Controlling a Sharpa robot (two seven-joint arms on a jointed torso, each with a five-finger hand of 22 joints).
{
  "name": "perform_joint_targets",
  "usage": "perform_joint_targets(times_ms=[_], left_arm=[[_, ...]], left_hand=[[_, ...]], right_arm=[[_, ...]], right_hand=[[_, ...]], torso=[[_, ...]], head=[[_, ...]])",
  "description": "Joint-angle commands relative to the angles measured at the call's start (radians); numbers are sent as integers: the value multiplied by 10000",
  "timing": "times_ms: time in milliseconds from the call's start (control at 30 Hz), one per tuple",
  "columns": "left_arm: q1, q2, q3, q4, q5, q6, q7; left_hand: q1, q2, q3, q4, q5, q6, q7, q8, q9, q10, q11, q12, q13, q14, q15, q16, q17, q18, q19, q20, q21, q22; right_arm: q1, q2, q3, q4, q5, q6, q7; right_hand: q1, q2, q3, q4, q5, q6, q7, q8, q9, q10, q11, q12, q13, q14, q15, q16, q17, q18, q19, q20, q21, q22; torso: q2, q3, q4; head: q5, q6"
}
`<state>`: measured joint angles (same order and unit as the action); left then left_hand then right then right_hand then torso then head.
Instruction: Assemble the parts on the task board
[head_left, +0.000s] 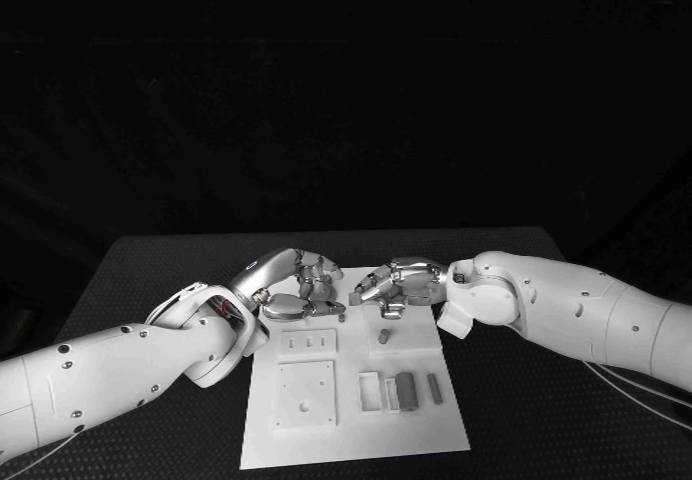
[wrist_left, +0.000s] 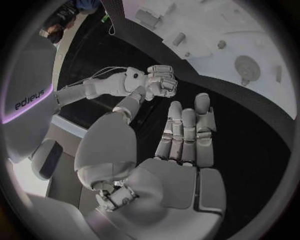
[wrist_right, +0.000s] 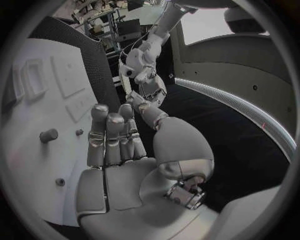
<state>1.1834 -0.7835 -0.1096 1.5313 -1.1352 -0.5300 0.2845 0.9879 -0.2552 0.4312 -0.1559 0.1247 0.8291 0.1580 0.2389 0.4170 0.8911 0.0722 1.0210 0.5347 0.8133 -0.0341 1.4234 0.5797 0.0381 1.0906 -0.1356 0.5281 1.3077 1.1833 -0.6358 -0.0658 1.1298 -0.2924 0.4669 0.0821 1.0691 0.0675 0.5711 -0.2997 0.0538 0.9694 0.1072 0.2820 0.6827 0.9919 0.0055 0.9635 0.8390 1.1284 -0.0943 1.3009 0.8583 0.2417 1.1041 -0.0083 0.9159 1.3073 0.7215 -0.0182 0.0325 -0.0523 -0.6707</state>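
On the black table (head_left: 173, 260) lies the flat white task board (head_left: 346, 440), bearing small grey blocky parts (head_left: 407, 390); left hand (head_left: 289, 285) and right hand (head_left: 397, 285) hover at its far end, fingers extended, holding nothing.

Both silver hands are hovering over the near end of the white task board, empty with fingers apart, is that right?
Not quite. The left hand and right hand are over the far end of the white task board, not the near end, as the head view shows. The rest holds: the wrist views show each palm empty with fingers extended, and the small grey parts lie nearer the robot, untouched.
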Motion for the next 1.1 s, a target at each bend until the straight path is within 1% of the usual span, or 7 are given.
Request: perform_joint_targets(times_ms=[33,100,233,433,767,867,1100], left_arm=[[18,-47,-2,-49,842,404,-1335],[20,-65,-4,-54,921,929,-1728],[21,-41,-6,-75,1726,1677,-2005],[47,74,-6,-120,2559,2082,-2191],[75,211,-6,-176,3849,2132,-2036],[99,247,-6,-253,4943,1955,-1797],[119,277,-5,-267,5101,2396,-1730]], left_hand=[[-1347,247,-245,903,72,-108,224,162,127,-32,0,-156,-87,-34,113,-161,-84,467,-66,116,-191,-73],[-1947,673,-627,1190,236,324,45,557,345,130,-215,-147,-99,90,-114,-114,-61,584,22,-13,-195,-51],[-2266,1188,-1149,1409,69,755,-204,1058,629,364,-441,-172,-115,250,-338,-62,-4,580,159,-167,-171,43],[-2146,1932,-1713,1564,68,1095,-379,1293,859,500,-582,-200,-95,290,-477,6,118,507,206,-314,-120,193],[-1358,2473,-2654,1824,109,1194,-441,1204,958,626,-637,-247,-45,356,-568,3,276,389,239,-492,-29,209],[-817,2435,-2947,1839,188,707,-269,874,865,502,-507,-219,16,300,-480,-21,295,359,176,-457,-56,207],[-275,2420,-3305,1892,177,730,-250,819,889,460,-487,-159,81,297,-450,-5,318,381,201,-417,-48,202]], right_arm=[[-10,-30,3,105,64,-450,305],[-12,-44,3,122,57,-493,303],[-13,-38,3,130,35,-600,307],[-14,-5,3,203,-72,-646,301],[-14,73,3,269,-185,-632,236],[-15,102,3,290,-272,-597,232],[-15,128,3,235,-319,-592,257]], right_hand=[[110,-5,-10,63,7,99,44,38,95,57,-20,35,14,28,-78,44,14,201,17,-87,37,225],[111,-5,-9,63,7,99,44,38,98,58,-21,36,14,29,-79,44,15,201,18,-88,39,224],[113,-7,-9,63,7,98,43,39,102,60,-22,36,13,30,-80,45,15,201,20,-90,42,223],[116,-9,-9,63,7,96,42,39,108,62,-23,36,12,32,-82,46,16,201,22,-91,46,222],[117,-15,-10,64,7,94,41,41,118,65,-25,35,10,34,-84,47,17,201,25,-94,52,221],[118,-15,-11,65,7,93,40,41,121,66,-25,35,10,34,-84,47,17,201,25,-95,53,220],[118,-16,-11,65,7,91,40,42,128,67,-26,34,8,35,-85,47,18,201,26,-96,57,219]], torso=[[1,14,-6],[0,17,-8],[4,9,-4],[4,3,-7],[2,-4,2],[3,0,0],[2,-5,1]], head=[[-3,3],[-12,-1],[-19,-6],[-14,-20],[-9,-72],[1,-77],[-5,-104]])
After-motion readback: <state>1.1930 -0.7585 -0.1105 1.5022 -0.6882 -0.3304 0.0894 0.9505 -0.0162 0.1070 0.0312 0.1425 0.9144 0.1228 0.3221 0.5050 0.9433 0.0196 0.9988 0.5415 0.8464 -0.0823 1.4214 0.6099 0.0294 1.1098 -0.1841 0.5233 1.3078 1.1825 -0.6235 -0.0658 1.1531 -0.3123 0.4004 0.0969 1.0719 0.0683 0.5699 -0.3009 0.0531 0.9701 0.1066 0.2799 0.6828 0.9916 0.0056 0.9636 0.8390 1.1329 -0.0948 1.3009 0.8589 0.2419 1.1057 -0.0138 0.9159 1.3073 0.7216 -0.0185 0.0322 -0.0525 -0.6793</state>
